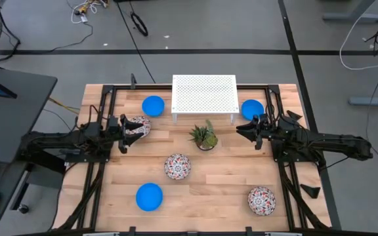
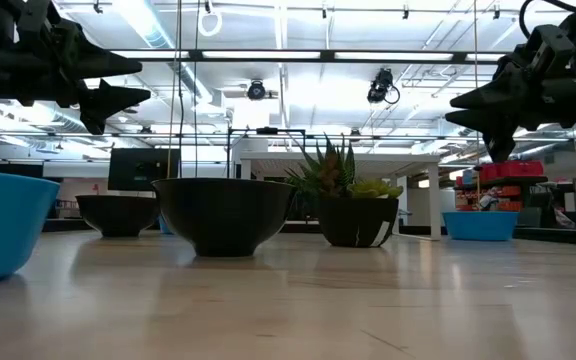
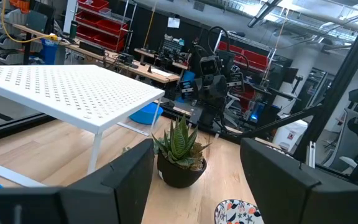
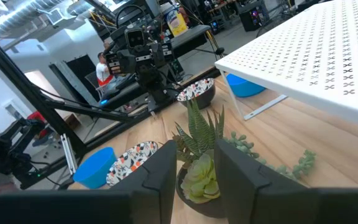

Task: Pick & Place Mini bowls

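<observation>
hovering over the floral bowl [image 1: 137, 126] by the table's [image 1: 228, 196] left edge, the left gripper [image 1: 123, 134] stood open and empty and likely needed to straddle one rim wall squarely, while the right gripper [image 1: 257, 130], narrowly parted and empty, waited beside a blue bowl [image 1: 252, 109].

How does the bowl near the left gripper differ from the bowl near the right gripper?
The floral bowl by the left gripper is white with a red-and-dark pattern; the blue bowl by the right gripper is plain. The floral bowl sits clear of the white perforated stand; the blue bowl sits beside the stand's leg. Both are small, round, upright and unheld.
</observation>
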Available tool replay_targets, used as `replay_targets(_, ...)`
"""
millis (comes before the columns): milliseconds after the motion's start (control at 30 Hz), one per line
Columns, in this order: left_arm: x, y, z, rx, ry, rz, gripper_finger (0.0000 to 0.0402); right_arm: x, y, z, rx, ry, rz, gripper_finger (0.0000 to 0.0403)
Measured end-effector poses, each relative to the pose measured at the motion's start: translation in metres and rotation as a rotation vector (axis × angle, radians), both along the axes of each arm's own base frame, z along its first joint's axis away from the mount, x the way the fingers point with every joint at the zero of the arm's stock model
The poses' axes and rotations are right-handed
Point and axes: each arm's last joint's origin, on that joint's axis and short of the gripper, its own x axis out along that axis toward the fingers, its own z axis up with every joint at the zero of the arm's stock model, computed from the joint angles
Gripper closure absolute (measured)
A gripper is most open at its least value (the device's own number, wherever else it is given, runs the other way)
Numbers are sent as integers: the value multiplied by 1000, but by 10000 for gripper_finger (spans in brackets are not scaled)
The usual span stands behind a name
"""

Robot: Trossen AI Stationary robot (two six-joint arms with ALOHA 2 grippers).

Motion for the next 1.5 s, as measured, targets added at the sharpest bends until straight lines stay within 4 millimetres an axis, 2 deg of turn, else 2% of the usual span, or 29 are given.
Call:
replay_targets(700,0,0,0,0,-1,0,156,0,-1,3,-37,-32,-37,291)
replay_targets(933,0,0,0,0,0,0,156,0,-1,5,174,-64,-40,283)
replay_targets(1100,0,0,0,0,-1,1,156,-1,0,31,207,-78,-16,245)
replay_targets(1267,0,0,0,0,-1,0,156,-7,1,72,119,-13,-31,206)
replay_targets(1500,0,0,0,0,-1,0,156,-20,0,124,91,132,-175,195)
